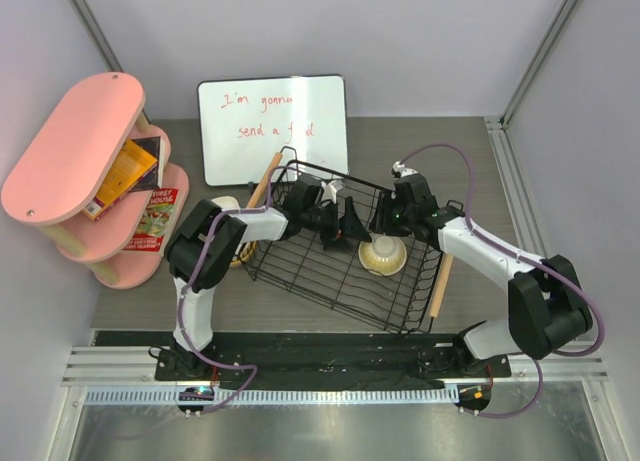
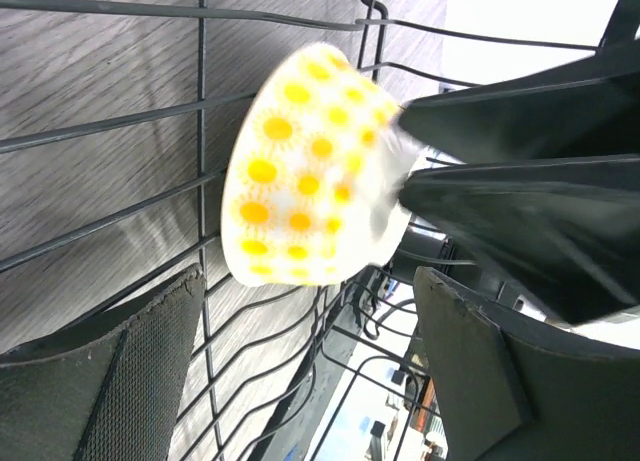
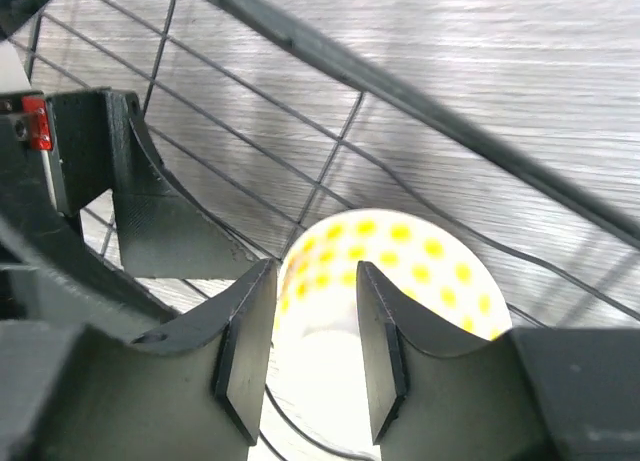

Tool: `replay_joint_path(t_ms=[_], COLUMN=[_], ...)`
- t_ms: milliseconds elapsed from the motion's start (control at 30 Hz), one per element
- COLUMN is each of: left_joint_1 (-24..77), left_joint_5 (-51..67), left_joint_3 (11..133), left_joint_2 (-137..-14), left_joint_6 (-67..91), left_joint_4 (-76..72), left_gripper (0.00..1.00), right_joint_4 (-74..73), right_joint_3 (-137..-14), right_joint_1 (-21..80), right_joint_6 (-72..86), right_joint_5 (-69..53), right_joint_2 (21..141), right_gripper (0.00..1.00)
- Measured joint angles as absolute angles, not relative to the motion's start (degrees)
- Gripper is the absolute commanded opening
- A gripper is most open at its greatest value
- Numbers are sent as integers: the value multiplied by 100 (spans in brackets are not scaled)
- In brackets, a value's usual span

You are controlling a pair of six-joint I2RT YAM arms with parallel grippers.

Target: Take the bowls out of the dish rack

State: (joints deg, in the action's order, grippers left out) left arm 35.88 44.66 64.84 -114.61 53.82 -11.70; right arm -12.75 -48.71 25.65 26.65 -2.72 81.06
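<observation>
Presently the dotted bowl [image 1: 383,253], white with yellow suns, lies inside the dish rack [image 1: 300,273], toward the rack's 3 o'clock side in the top view. It is well in from the wooden handle [image 1: 440,286] along that edge. It seems tipped rather than flat, with its mouth turned down and its foot up toward the right arm. Being round it has no long axis, so the rim is the part to take.

The right gripper [image 1: 386,221] is the nearer one, sitting at the bowl's 12 o'clock directly over the rim. In its wrist view the two fingers [image 3: 245,351] stand partly apart astride the rim, with a clear gap between the pads, so it reads as released, not clamped. Whether a pad brushes the rim I cannot tell.

The left gripper [image 1: 340,227] hangs inside the rack at the bowl's 9 to 10 o'clock. It is spread wide, with nothing between its fingers, and close to the bowl without touching it.

My guess is that the coming move depends on one gripper closing on that rim before lifting the bowl over the rack wall to the bench [image 1: 470,176].
</observation>
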Motion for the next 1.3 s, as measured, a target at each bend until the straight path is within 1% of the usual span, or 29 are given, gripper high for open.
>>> replay_joint_path(t_ms=[100, 233, 433, 767, 933, 1300], left_joint_1=[3588, 3590, 3603, 3717, 3769, 3778], left_joint_5=[4386, 4270, 4150, 4010, 3992, 4064], left_joint_3=[6434, 6335, 6337, 6383, 6493, 6534], left_joint_2=[-11439, -11312, -11122, -11166, -11360, -11493], left_joint_6=[5415, 5505, 5533, 5533, 5529, 5511], left_joint_4=[-1210, -1205, -1214, -1210, -1203, -1153], left_gripper=[85, 86, 86, 86, 86, 86], right_joint_4=[-1693, -2075, -2335, -2716, -2635, -1811], right_joint_3=[-5118, -5190, -5116, -4737, -4639, -4379], right_joint_1=[2565, 2565, 2565, 2565, 2554, 2460], right_joint_6=[2550, 2414, 2346, 2379, 2429, 2530], right_joint_5=[-82, 108, 246, 244, 231, 132], right_joint_2=[7994, 7734, 7609, 7441, 7406, 7435], right_gripper=[48, 50, 50, 48, 46, 45])
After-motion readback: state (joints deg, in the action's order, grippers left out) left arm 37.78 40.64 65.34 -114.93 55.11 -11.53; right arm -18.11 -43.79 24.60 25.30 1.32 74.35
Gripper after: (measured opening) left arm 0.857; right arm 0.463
